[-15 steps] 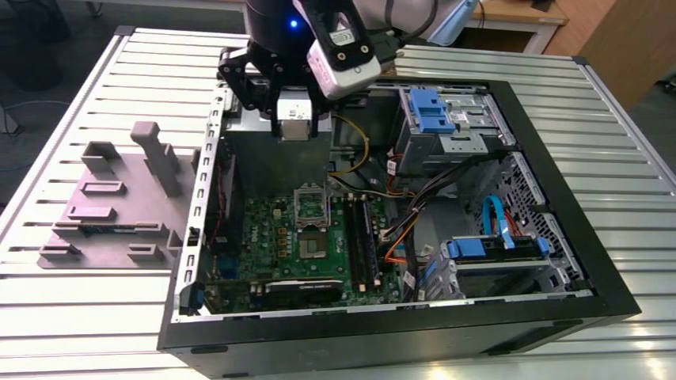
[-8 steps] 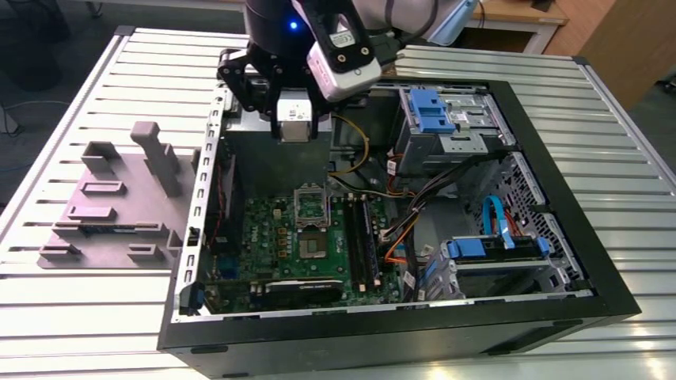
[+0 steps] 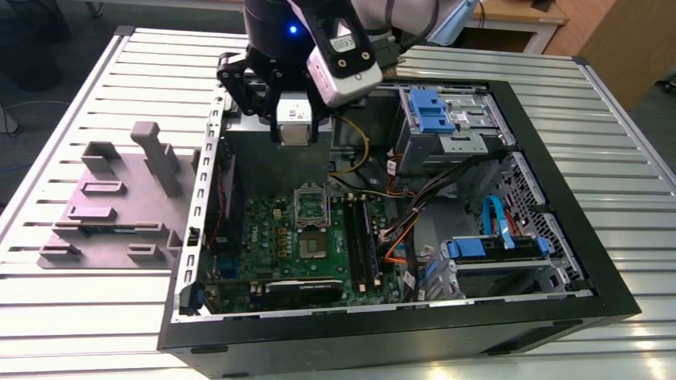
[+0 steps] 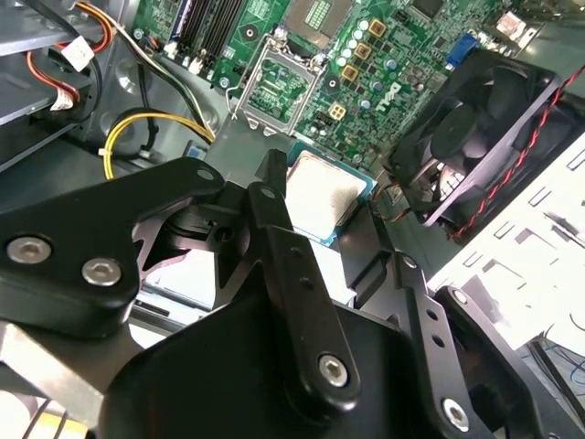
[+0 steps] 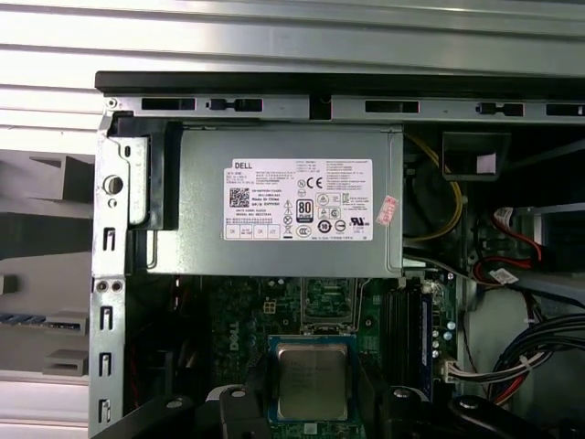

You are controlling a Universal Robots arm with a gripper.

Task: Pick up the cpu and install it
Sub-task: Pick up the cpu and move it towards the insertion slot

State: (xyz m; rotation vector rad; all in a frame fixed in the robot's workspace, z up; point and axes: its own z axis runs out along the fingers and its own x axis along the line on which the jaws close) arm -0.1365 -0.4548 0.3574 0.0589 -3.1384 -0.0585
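Note:
The cpu (image 5: 311,380), a flat square chip with a silver top and thin pale rim, hangs level between the black fingers (image 5: 239,407) of my gripper (image 5: 311,407), which is shut on its two opposite edges. In the second wrist view the cpu (image 4: 324,197) sits in the gripper (image 4: 327,208) above the motherboard, a short way short of the grey socket with its raised metal frame. In the exterior view the gripper (image 3: 277,107) hovers over the far end of the open computer case, with the socket frame (image 3: 313,203) lower down on the green board.
The grey power supply (image 5: 274,201) lies just beyond the socket. A black fan (image 4: 475,137) stands close beside the gripper. Yellow, orange and black cables (image 3: 365,154) run by the drive cage (image 3: 449,119). The mauve-grey tray (image 3: 111,206) rests outside the case wall (image 3: 201,222).

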